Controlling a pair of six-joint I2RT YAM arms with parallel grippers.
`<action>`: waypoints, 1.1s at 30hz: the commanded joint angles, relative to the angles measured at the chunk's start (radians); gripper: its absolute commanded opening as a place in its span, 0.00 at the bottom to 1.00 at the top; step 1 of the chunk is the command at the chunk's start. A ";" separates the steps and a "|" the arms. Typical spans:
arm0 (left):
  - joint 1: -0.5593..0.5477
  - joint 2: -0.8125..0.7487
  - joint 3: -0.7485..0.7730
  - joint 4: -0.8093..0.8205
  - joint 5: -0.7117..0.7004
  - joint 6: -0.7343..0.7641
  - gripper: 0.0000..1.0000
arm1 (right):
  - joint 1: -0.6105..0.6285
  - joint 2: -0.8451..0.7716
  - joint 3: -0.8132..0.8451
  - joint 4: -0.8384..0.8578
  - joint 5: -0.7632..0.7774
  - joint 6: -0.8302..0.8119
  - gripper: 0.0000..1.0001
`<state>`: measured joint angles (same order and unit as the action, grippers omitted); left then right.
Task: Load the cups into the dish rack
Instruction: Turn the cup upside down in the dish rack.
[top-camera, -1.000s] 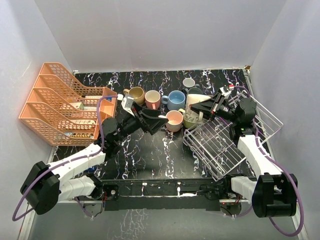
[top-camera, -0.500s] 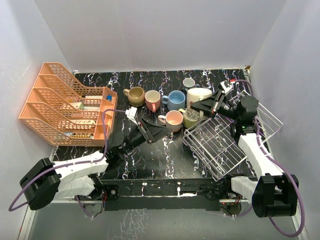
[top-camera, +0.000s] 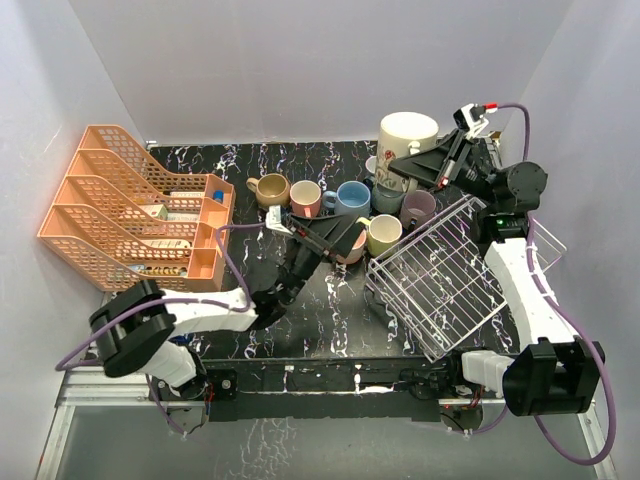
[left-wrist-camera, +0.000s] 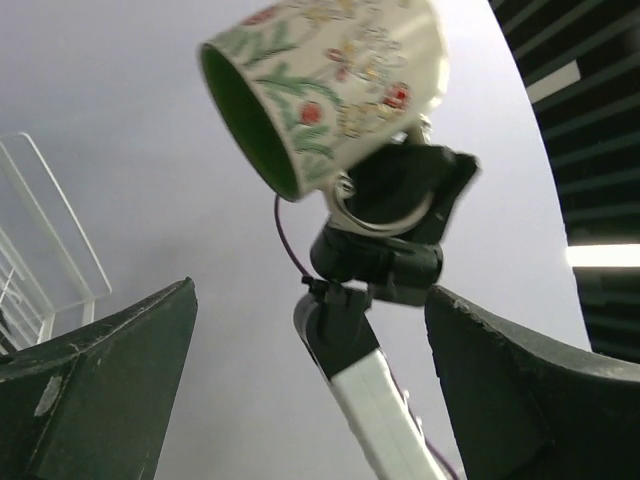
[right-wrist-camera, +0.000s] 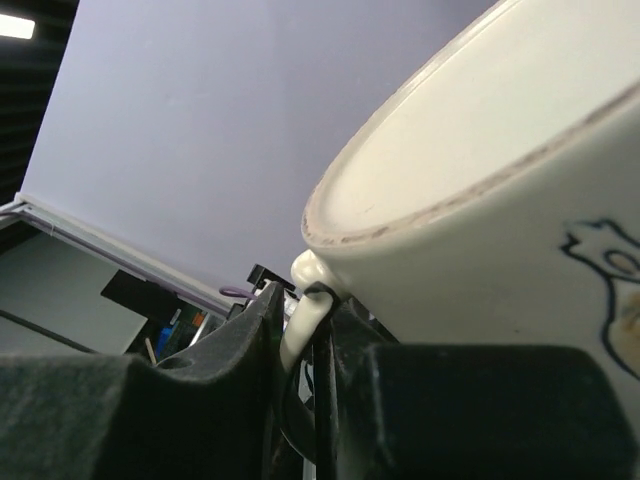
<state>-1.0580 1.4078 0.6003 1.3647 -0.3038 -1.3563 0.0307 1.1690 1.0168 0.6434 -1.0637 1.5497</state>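
Observation:
My right gripper (top-camera: 405, 166) is shut on the handle (right-wrist-camera: 305, 310) of a large cream mug with a floral print (top-camera: 408, 134), held high above the back right of the table. The mug fills the right wrist view (right-wrist-camera: 500, 200) and shows overhead in the left wrist view (left-wrist-camera: 330, 80). My left gripper (top-camera: 345, 236) is open and empty, tilted upward high above the peach cup (top-camera: 352, 250). Tan (top-camera: 272, 189), pink (top-camera: 306, 197), blue (top-camera: 352, 197), pale yellow (top-camera: 384, 233), mauve (top-camera: 418, 208) and grey-teal (top-camera: 389, 197) cups stand on the table. The white wire dish rack (top-camera: 440, 275) leans tilted at the right.
An orange tiered tray organizer (top-camera: 130, 210) stands at the left edge with small items in it. Grey walls close in the table at the back and both sides. The black marbled tabletop (top-camera: 300, 310) lies between the arms and the cups.
My right gripper has lifted the cream mug from among the cups to high above them. My left arm has reached forward and right, its gripper tilting up high above the peach cup.

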 joint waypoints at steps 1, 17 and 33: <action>-0.007 0.113 0.133 0.214 -0.095 -0.087 0.96 | 0.003 -0.032 0.130 0.209 0.050 0.022 0.08; 0.002 0.339 0.420 0.378 -0.099 -0.146 0.96 | 0.015 -0.090 0.088 0.231 0.040 0.053 0.08; 0.032 0.385 0.573 0.430 -0.093 -0.169 0.49 | 0.014 -0.145 0.015 0.170 0.043 0.029 0.08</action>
<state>-1.0351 1.7988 1.1259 1.4914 -0.4026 -1.5192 0.0448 1.0824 1.0172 0.7124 -1.0828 1.6230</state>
